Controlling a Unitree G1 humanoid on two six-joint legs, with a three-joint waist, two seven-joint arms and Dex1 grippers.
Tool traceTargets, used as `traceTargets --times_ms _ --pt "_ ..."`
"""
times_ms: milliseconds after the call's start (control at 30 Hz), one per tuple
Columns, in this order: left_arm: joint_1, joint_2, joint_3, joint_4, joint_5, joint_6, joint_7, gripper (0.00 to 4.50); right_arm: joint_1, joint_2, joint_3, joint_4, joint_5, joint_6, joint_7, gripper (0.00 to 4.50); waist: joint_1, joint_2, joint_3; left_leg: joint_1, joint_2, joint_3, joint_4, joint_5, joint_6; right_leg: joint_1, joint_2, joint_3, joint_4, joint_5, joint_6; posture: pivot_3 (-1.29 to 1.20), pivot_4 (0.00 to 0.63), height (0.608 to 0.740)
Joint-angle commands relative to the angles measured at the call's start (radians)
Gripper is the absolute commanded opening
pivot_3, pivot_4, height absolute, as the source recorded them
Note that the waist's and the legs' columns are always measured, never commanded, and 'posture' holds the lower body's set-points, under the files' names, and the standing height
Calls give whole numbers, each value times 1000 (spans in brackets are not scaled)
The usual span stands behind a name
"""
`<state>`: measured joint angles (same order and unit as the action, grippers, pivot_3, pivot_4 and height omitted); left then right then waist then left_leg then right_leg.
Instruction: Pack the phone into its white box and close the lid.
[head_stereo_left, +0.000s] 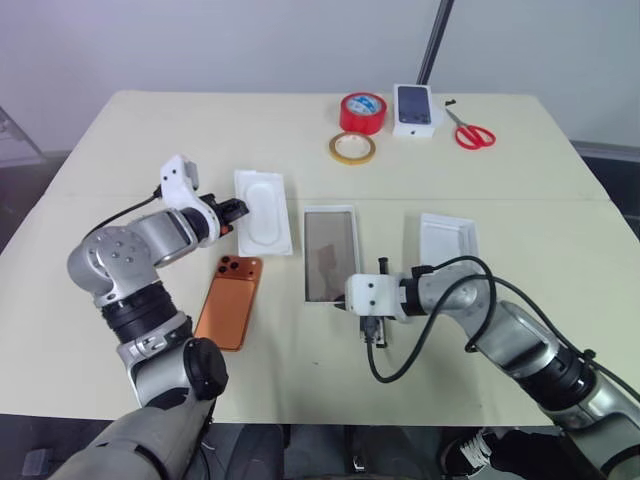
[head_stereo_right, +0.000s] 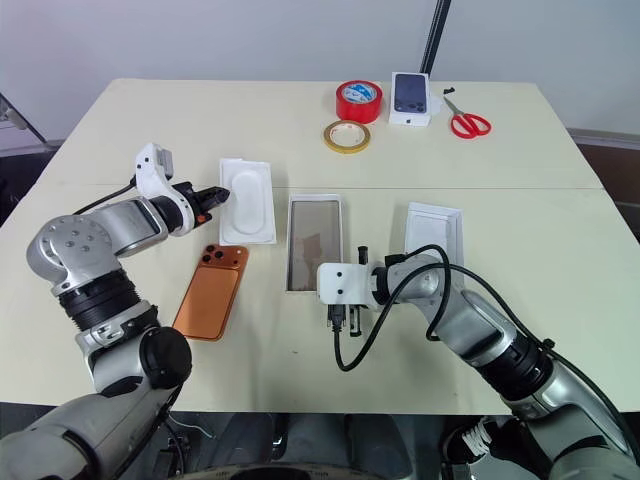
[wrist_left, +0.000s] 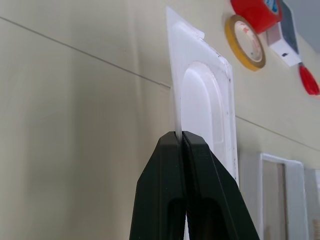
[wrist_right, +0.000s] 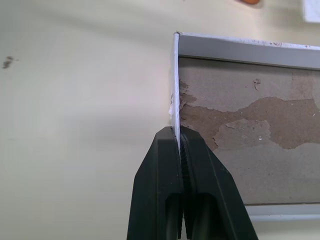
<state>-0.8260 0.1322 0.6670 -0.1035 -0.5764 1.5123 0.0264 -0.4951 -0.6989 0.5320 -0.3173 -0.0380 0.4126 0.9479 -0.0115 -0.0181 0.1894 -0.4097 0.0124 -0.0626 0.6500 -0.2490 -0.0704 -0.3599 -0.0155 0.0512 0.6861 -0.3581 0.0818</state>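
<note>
Your left gripper (wrist_left: 182, 137) is clamped on the white insert's (head_stereo_left: 264, 210) edge, likely to move it aside. Your right gripper (wrist_right: 178, 131) pinches the white box's (head_stereo_left: 330, 253) near rim, probably steadying it. The phone (head_stereo_left: 229, 301), copper, camera side up, lies left of the box; the lid (head_stereo_left: 447, 240) lies open to its right.
</note>
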Motion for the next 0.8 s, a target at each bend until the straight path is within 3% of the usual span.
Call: traceTargets --times_ms 33,200,233,433,700,800 --pt "-23 -30 4 -72 -24 39 -3 0 -10 12 -57 -31 37 5 25 1491 0 0 0 0 0 0 0 0 0 0 0 0 0 0 0 0 150 740" --pt "-22 -121 0 -135 -17 99 -1 0 12 14 -192 -89 119 75 10 4105 0 0 0 0 0 0 0 0 0 0 0 0 0 0 0 0 150 740" --pt "-13 -138 -11 -146 -16 101 1 0 16 6 -215 -97 130 86 12 4463 -1 0 0 0 0 0 0 0 0 0 0 0 0 0 0 0 150 740" --pt "57 -278 -41 -184 21 102 37 0 64 -59 -345 -130 166 126 2 4463 0 0 0 0 0 1 0 0 0 0 0 0 0 0 0 0 150 740" --pt "109 -307 -103 -190 19 102 29 0 67 -59 -336 -107 143 108 -32 4463 -2 0 0 0 1 1 -1 0 1 0 1 1 0 0 0 0 150 740" --pt "126 -309 -124 -199 -3 102 23 919 61 -50 -331 -100 138 104 -42 4500 -1 0 0 0 0 1 -1 0 0 0 1 1 0 0 0 0 150 740"
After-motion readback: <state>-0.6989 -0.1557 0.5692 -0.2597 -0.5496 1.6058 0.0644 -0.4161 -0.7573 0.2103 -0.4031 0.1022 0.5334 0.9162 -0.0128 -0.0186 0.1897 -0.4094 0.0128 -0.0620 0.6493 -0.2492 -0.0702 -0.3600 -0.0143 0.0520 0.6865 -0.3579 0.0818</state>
